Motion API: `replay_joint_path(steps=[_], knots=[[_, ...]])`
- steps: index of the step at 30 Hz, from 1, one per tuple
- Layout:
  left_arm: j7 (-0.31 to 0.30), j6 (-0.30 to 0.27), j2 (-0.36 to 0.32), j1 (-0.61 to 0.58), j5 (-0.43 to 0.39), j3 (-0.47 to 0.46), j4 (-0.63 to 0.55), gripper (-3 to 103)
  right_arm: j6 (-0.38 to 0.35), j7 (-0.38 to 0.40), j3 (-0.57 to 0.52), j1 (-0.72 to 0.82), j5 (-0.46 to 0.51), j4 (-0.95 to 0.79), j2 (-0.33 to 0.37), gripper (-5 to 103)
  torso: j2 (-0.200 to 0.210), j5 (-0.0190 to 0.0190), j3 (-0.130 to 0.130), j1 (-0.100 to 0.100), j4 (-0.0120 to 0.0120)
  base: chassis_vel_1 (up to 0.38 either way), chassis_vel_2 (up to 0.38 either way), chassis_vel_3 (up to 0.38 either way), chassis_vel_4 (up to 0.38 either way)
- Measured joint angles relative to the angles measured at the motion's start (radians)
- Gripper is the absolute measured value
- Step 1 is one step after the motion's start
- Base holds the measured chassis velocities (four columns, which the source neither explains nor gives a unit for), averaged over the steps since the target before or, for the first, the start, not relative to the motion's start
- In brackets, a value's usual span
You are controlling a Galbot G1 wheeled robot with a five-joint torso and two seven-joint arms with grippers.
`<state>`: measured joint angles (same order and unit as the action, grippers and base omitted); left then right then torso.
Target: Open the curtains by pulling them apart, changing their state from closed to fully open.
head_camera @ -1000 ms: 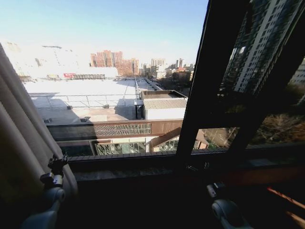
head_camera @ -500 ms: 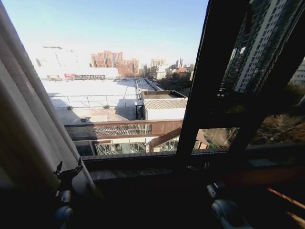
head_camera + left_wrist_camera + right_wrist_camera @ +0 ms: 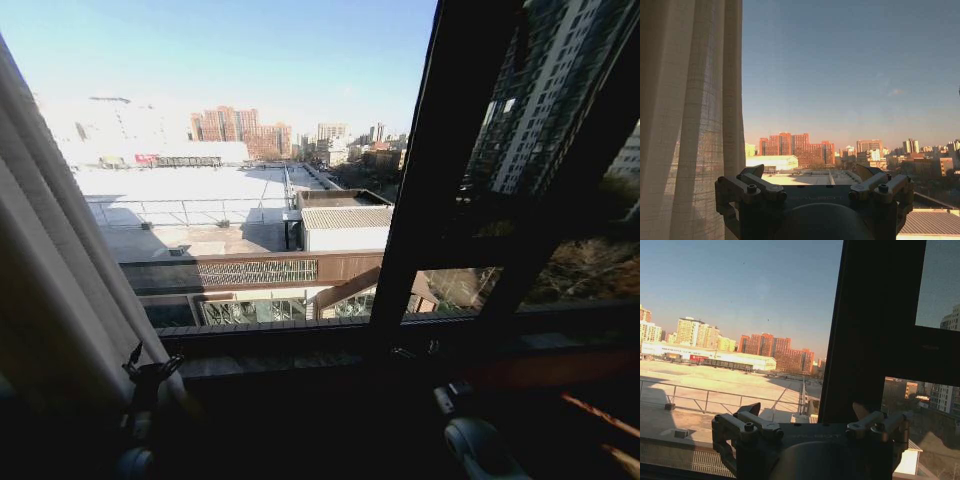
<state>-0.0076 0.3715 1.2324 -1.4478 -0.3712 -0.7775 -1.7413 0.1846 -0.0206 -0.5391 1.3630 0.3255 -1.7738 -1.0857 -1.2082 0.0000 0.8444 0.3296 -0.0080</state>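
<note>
Window (image 3: pixel 300 150) mostly bare, curtains (image 3: pixel 55 300) upright far left, both tools (image 3: pixel 152 365) (image 3: pixel 452 397) spread, empty.

The curtains (image 3: pixel 685 125) are seen as sheer, loosely woven cream cloth, matt. The left gripper (image 3: pixel 812 175) is formed of dark matt metal, as is the smooth window frame (image 3: pixel 440 160).

Sunlit window (image 3: pixel 250 150), black frame bars (image 3: pixel 430 170); rooftops (image 3: pixel 190 190) outside.
</note>
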Motion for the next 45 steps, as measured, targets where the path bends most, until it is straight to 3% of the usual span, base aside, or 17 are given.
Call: replay_joint_path(steps=[22,45], knots=[[-0.001,-0.004,-0.001,0.003,-0.002,0.0,0.003,100,0.0,0.0,0.0,0.0,0.0,0.0,0.0,100,0.0,0.0,0.0,0.0,0.0001,-0.038,-0.04,0.037,0.038],[-0.002,-0.004,-0.002,0.004,-0.002,0.0,0.004,100,0.0,0.0,0.0,0.0,0.0,0.0,0.0,100,0.0,0.0003,0.0,0.0,0.0,-0.324,-0.295,0.318,0.301]])
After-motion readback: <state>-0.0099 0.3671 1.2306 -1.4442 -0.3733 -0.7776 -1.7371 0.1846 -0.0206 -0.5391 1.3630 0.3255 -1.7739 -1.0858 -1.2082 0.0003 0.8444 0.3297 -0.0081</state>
